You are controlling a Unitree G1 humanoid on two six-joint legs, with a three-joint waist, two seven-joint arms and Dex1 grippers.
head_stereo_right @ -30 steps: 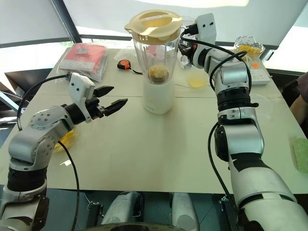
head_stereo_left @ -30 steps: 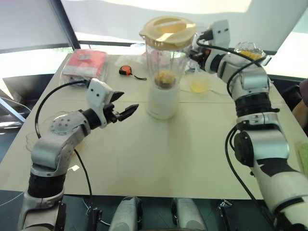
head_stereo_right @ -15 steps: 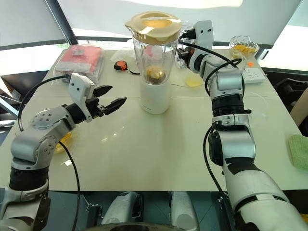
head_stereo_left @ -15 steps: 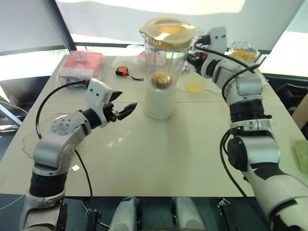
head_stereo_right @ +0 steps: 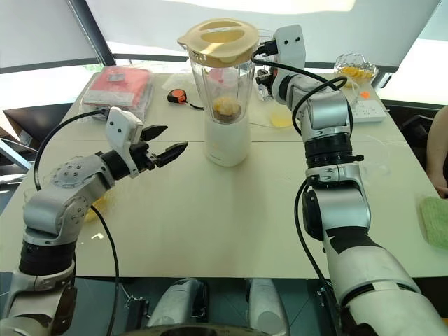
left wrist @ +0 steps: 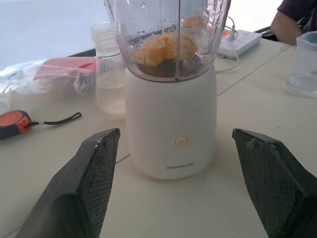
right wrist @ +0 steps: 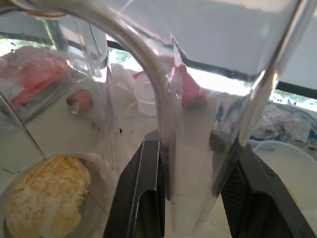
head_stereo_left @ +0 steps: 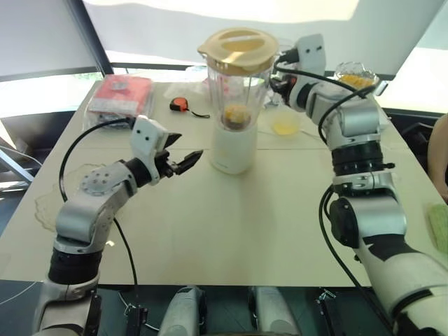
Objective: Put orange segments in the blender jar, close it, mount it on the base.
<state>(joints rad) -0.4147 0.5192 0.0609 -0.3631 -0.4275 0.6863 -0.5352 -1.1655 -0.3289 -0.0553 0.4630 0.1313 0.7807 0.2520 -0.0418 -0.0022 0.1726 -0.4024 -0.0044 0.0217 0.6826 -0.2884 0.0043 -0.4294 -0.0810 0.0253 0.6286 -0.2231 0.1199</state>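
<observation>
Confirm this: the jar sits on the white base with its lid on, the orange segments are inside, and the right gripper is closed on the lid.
One thing is wrong: the right gripper is closed on the blender jar's side handle, not on the lid. The right wrist view shows it. The rest stands: the jar sits on the base, lid on, orange segments inside.

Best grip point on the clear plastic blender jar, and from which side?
The side handle. On the clear plastic blender jar it is an upright loop on the robot's right, slim enough to fit between two fingers; the tapered walls look too wide. Come in level from the right, as the right gripper does, its fingers straddling the handle.
</observation>
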